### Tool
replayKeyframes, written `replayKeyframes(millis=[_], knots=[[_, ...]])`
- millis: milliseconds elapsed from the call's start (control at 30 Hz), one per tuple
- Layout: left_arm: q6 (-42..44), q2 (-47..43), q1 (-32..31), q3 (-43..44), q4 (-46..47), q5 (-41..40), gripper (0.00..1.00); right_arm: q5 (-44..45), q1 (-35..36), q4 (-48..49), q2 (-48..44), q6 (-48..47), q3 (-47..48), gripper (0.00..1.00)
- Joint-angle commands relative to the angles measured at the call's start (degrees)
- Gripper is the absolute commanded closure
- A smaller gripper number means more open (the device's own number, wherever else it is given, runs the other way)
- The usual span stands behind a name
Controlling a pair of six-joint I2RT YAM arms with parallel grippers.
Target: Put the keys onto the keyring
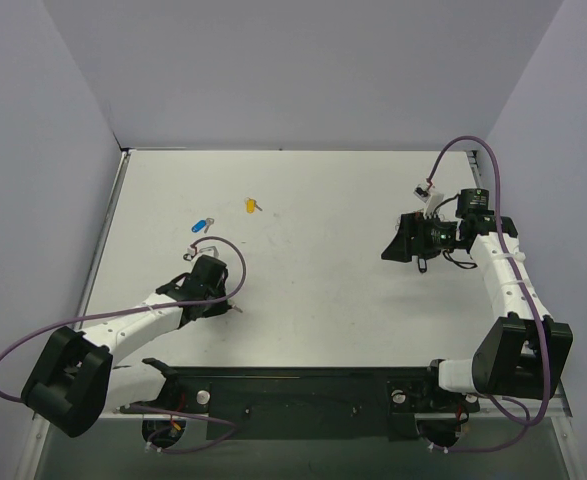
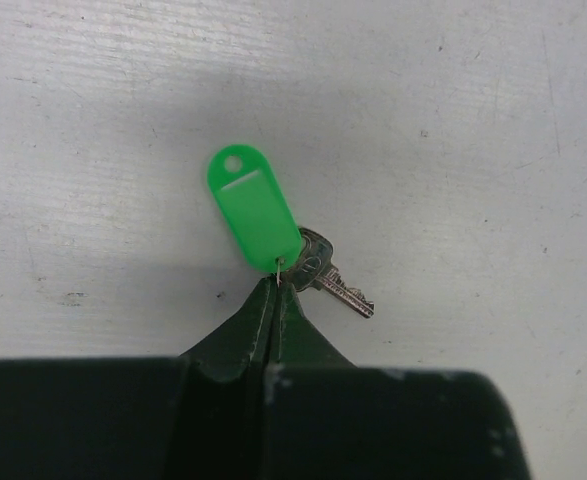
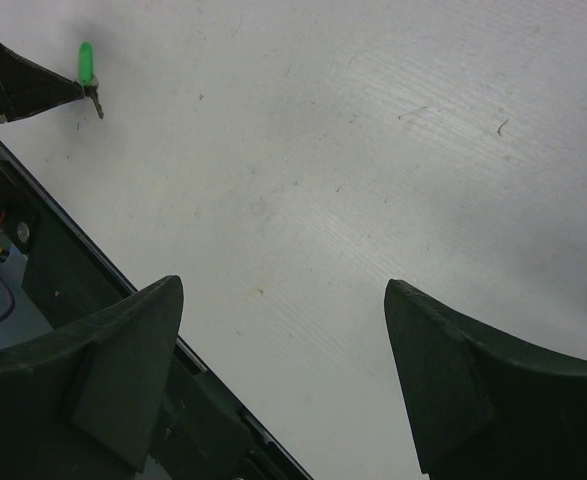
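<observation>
The green-headed key (image 2: 255, 215) sits at the tip of the left claw (image 2: 276, 292), low over the left near part of the bench (image 1: 323, 300). The claw is pressed together on the thin wire loop that joins the green plastic head to the silver blade. The head points away from the claw and the blade angles off to the right. Whether the key hangs clear of the bench or rests on it cannot be told.

The grip is only on the fine wire, so the key will likely swing or twist. The arm would do well to carry it slowly and steadily, and to keep the loop's opening presented outward for threading.

The blue-headed key (image 1: 200, 225) and the yellow-headed key (image 1: 252, 206) lie loose farther back on the bench, well apart from the claw.

The right claw (image 3: 283, 290) hovers over the right side with its jaws spread wide and nothing between them.

The keyring shows only partly, beneath and behind the right claw, so it would have to be steadied first, probably by the right claw.

No container appears anywhere on the bench.
</observation>
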Motion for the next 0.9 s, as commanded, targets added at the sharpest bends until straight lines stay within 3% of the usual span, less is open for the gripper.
replayKeyframes(millis=[0, 500, 867], knots=[[0.8, -0.6, 0.1, 1.8, 1.2, 0.4, 1.0, -2.0, 0.2, -1.7, -0.8, -1.0, 0.1, 0.23], [4.6, -4.0, -1.6, 3.3, 0.6, 1.8, 1.0, -2.2, 0.3, -1.8, -0.6, -1.1, 0.2, 0.23], [16.5, -5.4, -9.0, 7.6, 2.7, 4.5, 1.0, -2.3, 0.3, -2.6, -0.6, -2.3, 0.2, 0.23]])
